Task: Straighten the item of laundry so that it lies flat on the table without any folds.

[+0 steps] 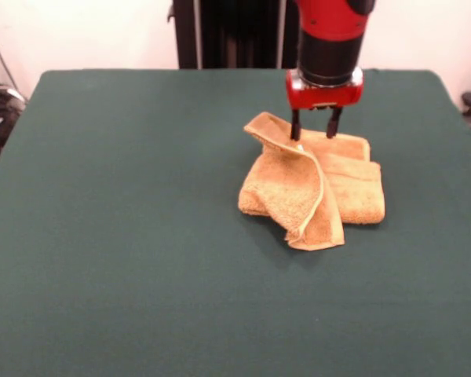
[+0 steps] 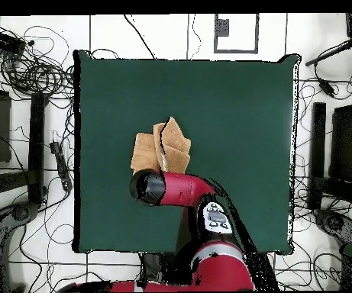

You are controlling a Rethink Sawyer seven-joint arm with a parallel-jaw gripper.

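One crumpled towel (image 1: 312, 184), one table (image 1: 125, 236), two fingers (image 1: 295, 126) apart

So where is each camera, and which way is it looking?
Front view: sits across the table, facing the robot; shows the towel and the arm coming down with its pincer open over the towel.
Overhead view: hangs above, looking straight down; the robot's base is at the bottom, its arm hiding the pincer.
Both show the crumpled towel on the green table.
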